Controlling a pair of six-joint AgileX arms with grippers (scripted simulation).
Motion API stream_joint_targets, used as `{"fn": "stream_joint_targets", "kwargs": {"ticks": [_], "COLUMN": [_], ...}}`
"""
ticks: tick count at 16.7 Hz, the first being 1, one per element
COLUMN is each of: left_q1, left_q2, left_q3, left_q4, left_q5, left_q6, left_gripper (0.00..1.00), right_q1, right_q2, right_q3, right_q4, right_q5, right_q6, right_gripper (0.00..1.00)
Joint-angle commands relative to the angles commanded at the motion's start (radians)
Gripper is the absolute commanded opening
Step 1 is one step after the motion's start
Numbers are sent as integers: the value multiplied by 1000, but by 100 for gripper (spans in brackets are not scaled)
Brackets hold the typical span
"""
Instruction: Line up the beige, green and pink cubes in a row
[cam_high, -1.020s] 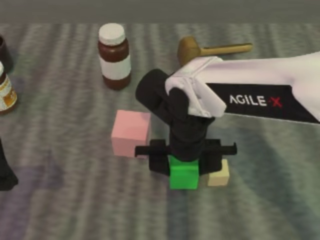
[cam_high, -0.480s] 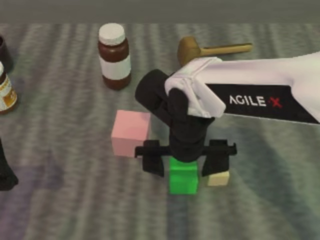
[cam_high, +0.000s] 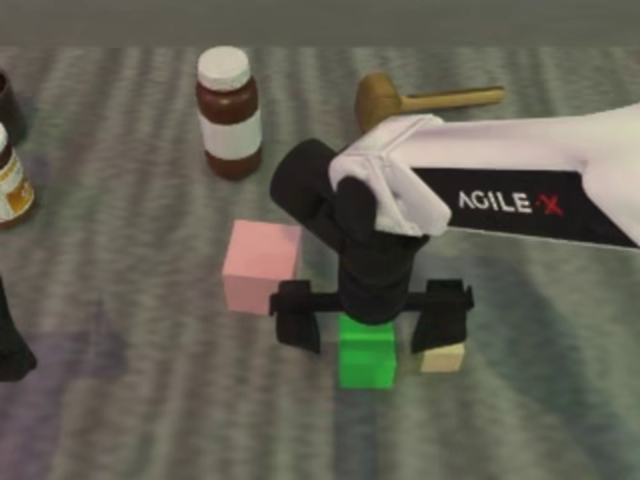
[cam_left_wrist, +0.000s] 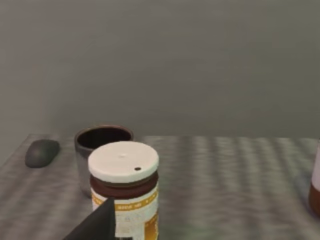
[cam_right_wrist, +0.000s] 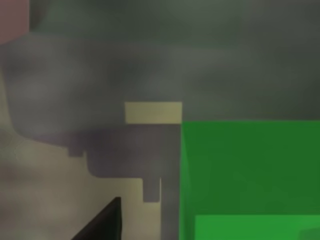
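Green cube is seen near the middle of the tabletop, toward the front edge, resting on the surface. Beige cube lies just beside it on the right, partly hidden under a pincer finger; a narrow gap between the two is seen in the right wrist view. Pink cube sits to the left and a bit farther back, apart from the green one, so the three are not in one straight line.

Right pincer is positioned directly over the green cube, fingers spread wide apart to either side, nothing clamped. The right arm is extended in from the right edge.

Brown white-capped bottle stands upright toward the back edge, left of centre. Wooden mallet is laid near the back edge, right of the bottle.

Left pincer is parked at the left edge; whether its fingers are apart or together cannot be told. A labelled jar and dark cup are seen in the left wrist view.
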Motion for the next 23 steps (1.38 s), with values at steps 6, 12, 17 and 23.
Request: {"fn": "stream_joint_targets", "kwargs": {"ticks": [6,12,17,23], "left_q1": [0,0,-19,-119], "left_q2": [0,0,55,425], "left_q3": [0,0,54,400], "left_q4": [0,0,-39,-263], "left_q5": [0,0,2,2], "left_q6": [0,0,-12,-83], "left_gripper": [100,100,100,100], "right_q1": [8,11,-15,-147], "right_q2": [-46,-80,-136,-491], "right_q3": [103,160,116,-173], "right_q4": [-156,-240,-202,-25], "right_q5": [0,-1,13,76], "right_q6": [2,0,-30,-196], "right_gripper": [100,100,100,100]}}
